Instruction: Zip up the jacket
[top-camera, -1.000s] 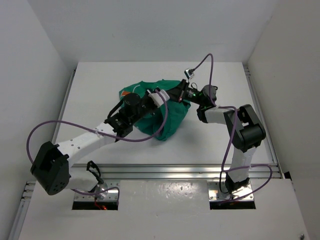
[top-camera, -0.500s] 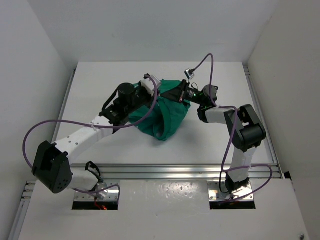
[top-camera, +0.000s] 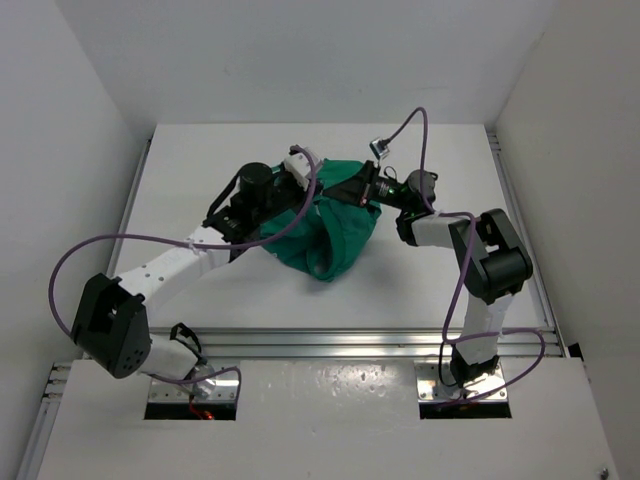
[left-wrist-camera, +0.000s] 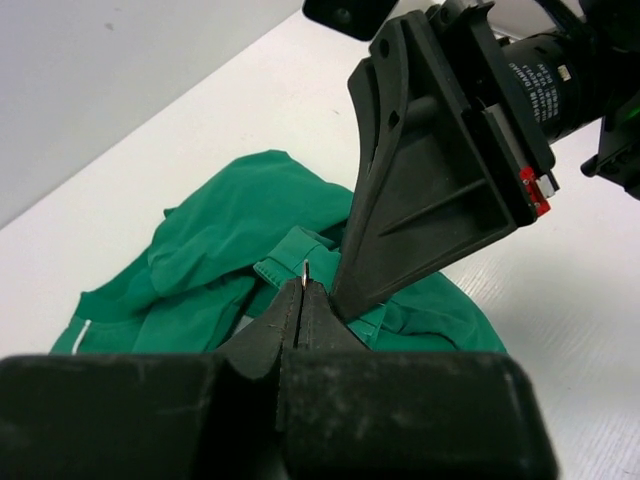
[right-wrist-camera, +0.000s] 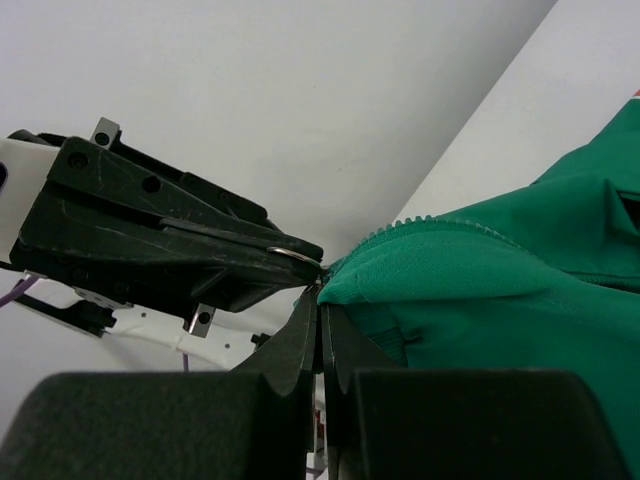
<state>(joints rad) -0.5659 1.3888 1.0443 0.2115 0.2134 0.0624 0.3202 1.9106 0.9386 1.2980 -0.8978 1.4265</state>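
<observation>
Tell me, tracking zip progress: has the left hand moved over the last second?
Yes. The left hand moved toward the white table's far edge and slightly left.

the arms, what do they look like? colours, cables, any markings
The left arm and right arm have white links and chunky black joint housings. A purple cable loops along each. The left gripper and right gripper are matte black with tapered wedge fingers; the right one's side bears a small red tab.

We count one green jacket (top-camera: 340, 228) on one white table (top-camera: 200, 160). Two arms meet at the jacket: the left arm (top-camera: 170, 265) from its left, the right arm (top-camera: 490, 265) from its right. Two grippers, the left gripper (left-wrist-camera: 303, 288) and the right gripper (right-wrist-camera: 320, 300), and two purple cables (top-camera: 118, 238).
</observation>
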